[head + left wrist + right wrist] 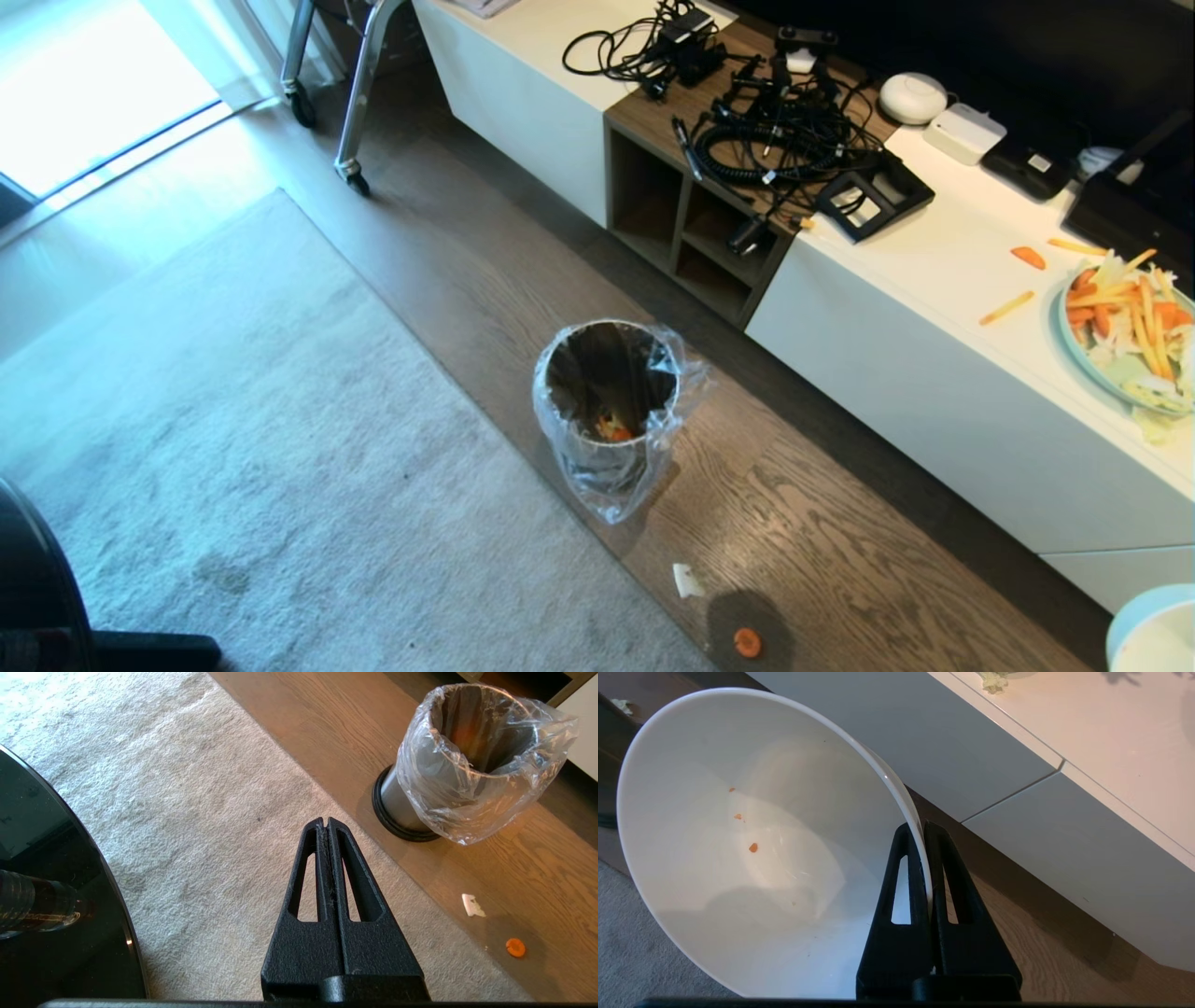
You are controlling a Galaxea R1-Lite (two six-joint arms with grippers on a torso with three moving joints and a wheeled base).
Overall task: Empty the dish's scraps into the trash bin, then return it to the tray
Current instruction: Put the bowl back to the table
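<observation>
- Holding the dish (752, 858) by its rim in my right tool (923, 828), jaws clamped thin on the wall; in the head view only the dish's edge shows at the lower right corner.
- Dish reads as emptied: only a few tiny orange specks left inside, no slices.
- Scraps: orange bits (612, 429) sit at the bottom of the trash bin (607, 411), which stands on the wood floor between the rug (233, 420) and the white cabinet (934, 392).
- One carrot slice (747, 642) lies on the floor, well apart from the bin, near a small white fragment (688, 581). Looks like a miss, my judgement.
- Left tool (328, 822) is fully closed on nothing, hanging over the rug, idle.
- Done: dumping, mostly. Left: returning the dish to the tray.
- Tray is in no view. Only the edge of a round black desk (60, 896) shows beside my left tool.
- Can't count the slices in the bin; dark interior and crinkled liner hide most of it.
- Pale-blue plate (1074, 350) of vegetable strips on the cabinet top is cut off at the frame edge.
</observation>
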